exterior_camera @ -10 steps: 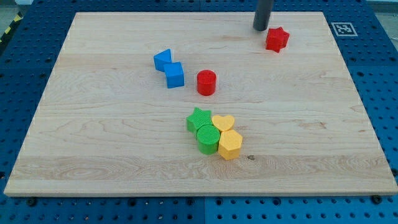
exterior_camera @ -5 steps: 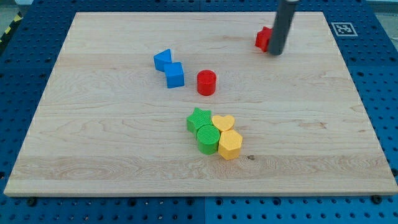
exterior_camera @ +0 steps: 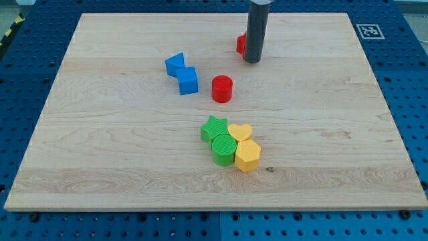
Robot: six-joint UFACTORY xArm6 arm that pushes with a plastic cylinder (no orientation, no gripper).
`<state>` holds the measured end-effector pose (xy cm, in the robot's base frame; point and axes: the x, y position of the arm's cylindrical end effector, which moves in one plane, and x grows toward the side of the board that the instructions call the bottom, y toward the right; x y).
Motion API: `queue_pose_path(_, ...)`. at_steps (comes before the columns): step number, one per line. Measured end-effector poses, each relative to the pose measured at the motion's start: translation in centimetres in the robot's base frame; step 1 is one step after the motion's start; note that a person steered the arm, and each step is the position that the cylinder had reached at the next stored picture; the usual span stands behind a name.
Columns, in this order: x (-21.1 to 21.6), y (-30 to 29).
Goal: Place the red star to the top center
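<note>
The red star [exterior_camera: 241, 44] lies near the view's top, a little right of centre, mostly hidden behind my rod; only its left edge shows. My tip [exterior_camera: 251, 61] rests on the board just right of and below the star, touching or nearly touching it. The rod rises out of the view's top.
A red cylinder [exterior_camera: 222, 88] stands below and left of my tip. Two blue blocks [exterior_camera: 175, 64] [exterior_camera: 188, 80] lie to its left. A green star [exterior_camera: 214, 127], green cylinder [exterior_camera: 224, 150], yellow heart [exterior_camera: 240, 131] and yellow hexagon [exterior_camera: 247, 155] cluster lower centre. A marker tag [exterior_camera: 368, 31] is at top right.
My tip went round to the star's right side and swept left. The red star slid left along the view's top, from the right toward the centre.
</note>
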<state>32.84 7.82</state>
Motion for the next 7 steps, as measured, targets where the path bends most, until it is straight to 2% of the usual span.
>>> queue_pose_path(1, -3.3, 7.1)
queue_pose_path(2, -5.1, 7.0)
queue_pose_path(3, -2.6, -0.7)
queue_pose_path(4, 2.7, -6.9)
queue_pose_path(5, 1.5, -7.7)
queue_pose_path(6, -4.1, -4.4)
queue_pose_path(7, -7.2, -1.1)
